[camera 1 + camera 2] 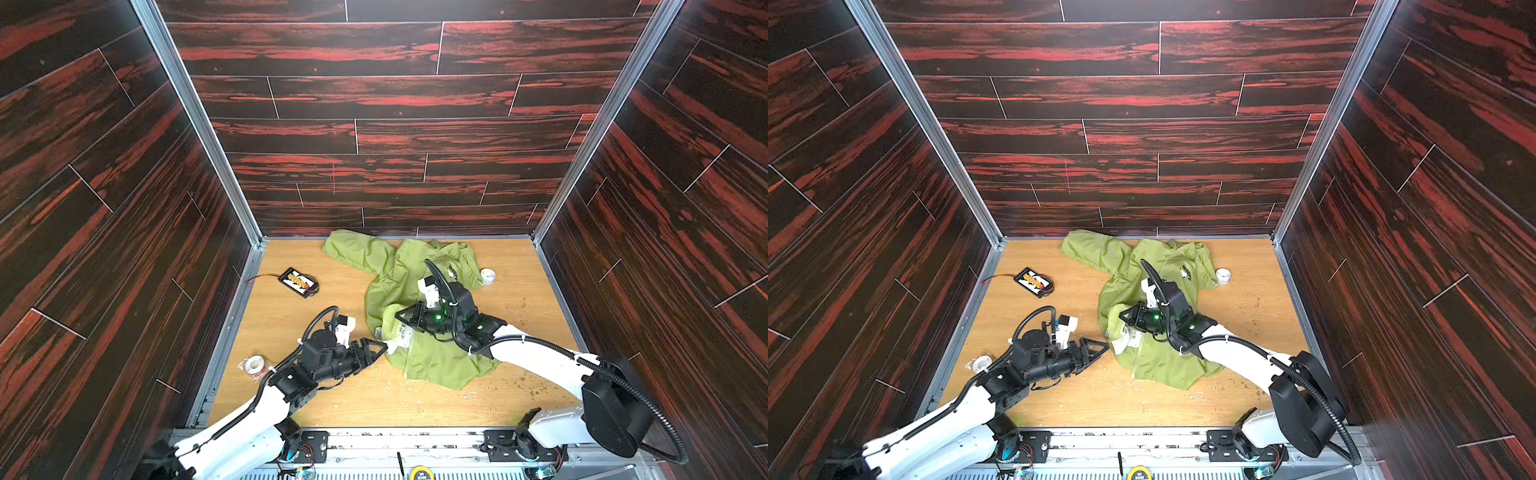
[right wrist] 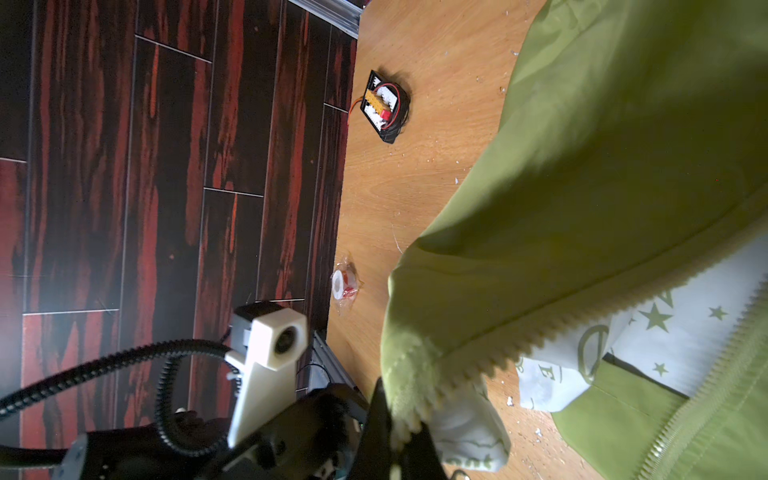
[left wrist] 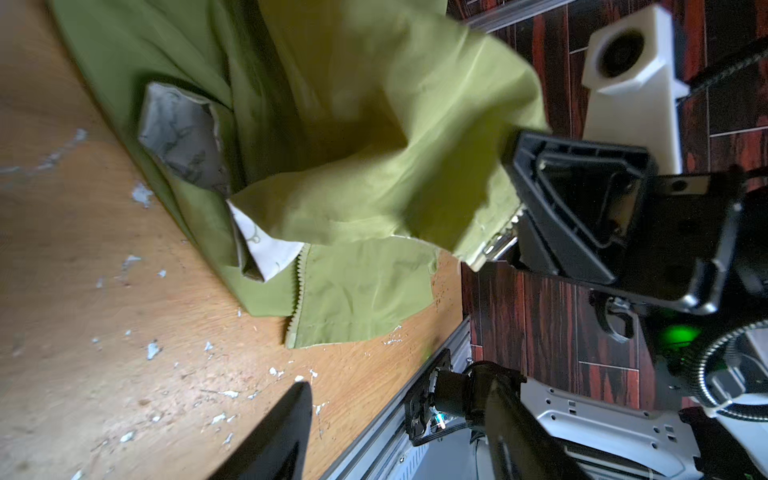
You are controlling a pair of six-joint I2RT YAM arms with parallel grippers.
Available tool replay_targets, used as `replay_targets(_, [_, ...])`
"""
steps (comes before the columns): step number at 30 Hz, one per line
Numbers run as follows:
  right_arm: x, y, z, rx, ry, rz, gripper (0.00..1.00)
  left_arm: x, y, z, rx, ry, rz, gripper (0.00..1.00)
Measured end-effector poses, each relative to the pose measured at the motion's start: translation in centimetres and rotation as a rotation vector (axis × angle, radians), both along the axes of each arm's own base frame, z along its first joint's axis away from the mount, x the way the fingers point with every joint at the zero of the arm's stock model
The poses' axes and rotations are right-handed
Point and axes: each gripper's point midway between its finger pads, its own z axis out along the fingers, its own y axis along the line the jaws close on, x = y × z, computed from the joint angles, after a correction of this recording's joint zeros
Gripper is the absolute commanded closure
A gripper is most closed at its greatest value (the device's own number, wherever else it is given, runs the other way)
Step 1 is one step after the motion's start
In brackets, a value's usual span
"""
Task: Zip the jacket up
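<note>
The left gripper (image 1: 380, 350) (image 1: 1102, 348) stands with its jaws spread apart and has nothing between them. It is held well above the light wooden table (image 1: 311, 395), just beside the left edge of the thin lime-green jacket (image 1: 436, 361) (image 1: 1163, 365). In its wrist view both black fingers show, apart from the cloth (image 3: 353, 124). I cannot tell from the top views if its tips touch the white patterned lining (image 1: 401, 337) that is turned out there. The right gripper (image 1: 401, 318) (image 1: 1124, 316) reaches across from the right, above the jacket's middle. Its jaws are pressed together on the toothed zipper edge of one front panel (image 2: 623, 145) and lift this edge off the table. The pinch (image 2: 405, 432) is clear in the right wrist view and also in the left one (image 3: 517, 220). The jacket is crumpled on the far, middle part of the table. Its front is not closed, and the two zipper rows lie apart.
</note>
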Motion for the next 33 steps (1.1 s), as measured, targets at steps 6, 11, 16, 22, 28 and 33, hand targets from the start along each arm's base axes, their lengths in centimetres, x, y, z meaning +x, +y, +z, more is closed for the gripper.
replay_targets(6, [1.0, -0.4, -0.8, 0.001, 0.047, -0.01, 1.0, 1.5, -2.5, 2.0, -0.115, -0.07, 0.034, 0.17])
replay_targets(11, [1.6, -0.9, -1.0, 0.026, 0.093, -0.021, 1.0, 3.2, -2.2, 5.6, -0.246, -0.146, 0.139, 0.09])
replay_targets(16, [2.0, -1.1, -0.2, 0.068, 0.107, -0.025, 1.0, 4.3, -2.6, 5.6, -0.304, -0.114, 0.185, 0.09])
replay_targets(22, [3.0, -1.4, 1.4, 0.145, 0.114, -0.036, 1.0, 5.0, -3.9, 4.1, -0.344, -0.041, 0.2, 0.05])
replay_targets(28, [3.8, -1.6, 2.9, 0.219, 0.114, -0.047, 1.0, 5.2, -5.0, 5.1, -0.394, -0.056, 0.2, 0.0])
replay_targets(33, [3.9, -1.4, 3.8, 0.261, 0.118, -0.048, 1.0, 5.9, -6.1, 7.9, -0.474, -0.104, 0.2, 0.0])
